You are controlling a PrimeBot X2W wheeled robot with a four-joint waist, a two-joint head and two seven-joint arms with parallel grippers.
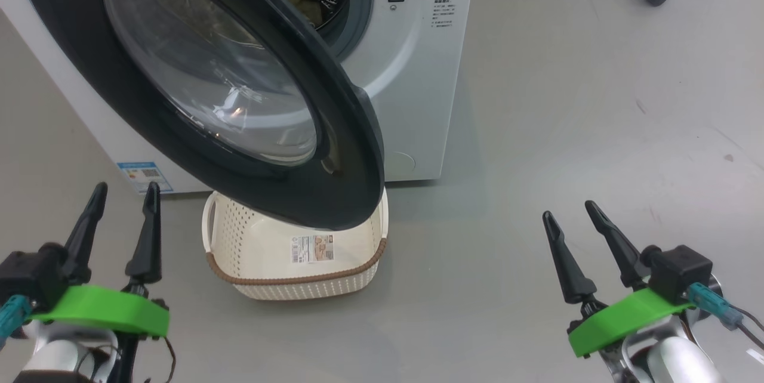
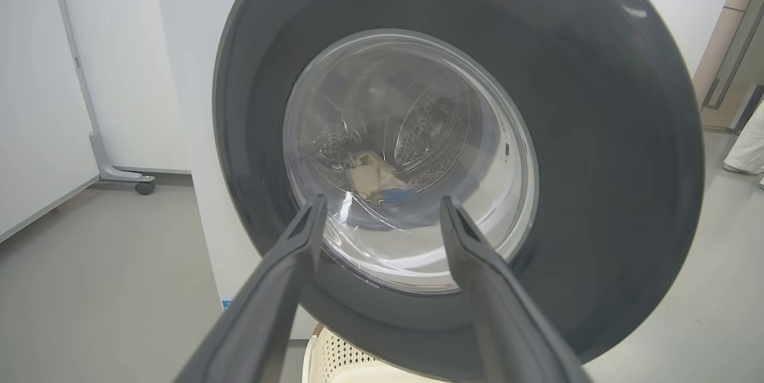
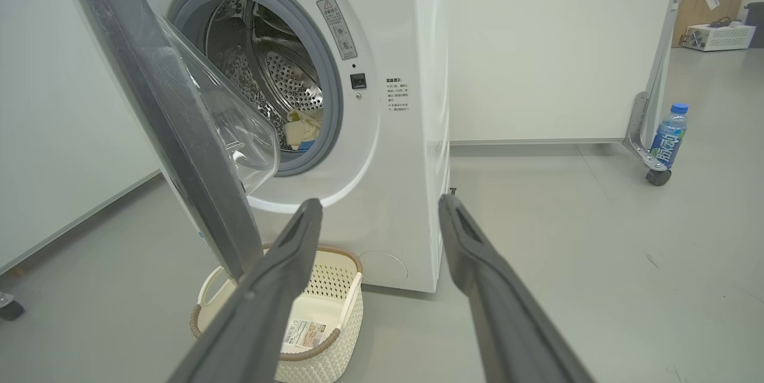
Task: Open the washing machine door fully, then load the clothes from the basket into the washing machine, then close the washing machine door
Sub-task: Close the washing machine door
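The white washing machine (image 1: 412, 61) stands ahead with its door (image 1: 334, 150) swung partly open, black rim and glass bowl facing me. Cream-yellow and blue clothes (image 3: 301, 126) lie inside the steel drum (image 3: 280, 73); through the door glass the clothes (image 2: 376, 177) show too. The cream basket (image 1: 286, 287) sits on the floor under the door's lower edge, with only a label on its floor. My left gripper (image 1: 122, 192) is open at the lower left, apart from the door, fingers empty. My right gripper (image 1: 570, 209) is open at the lower right, over bare floor.
Grey floor (image 1: 567, 132) spreads to the right of the machine. A blue bottle (image 3: 668, 135) stands on a wheeled frame foot at the far right. White partition panels (image 3: 537, 43) stand behind and beside the machine. A person's pale trouser leg (image 2: 746, 150) shows far right.
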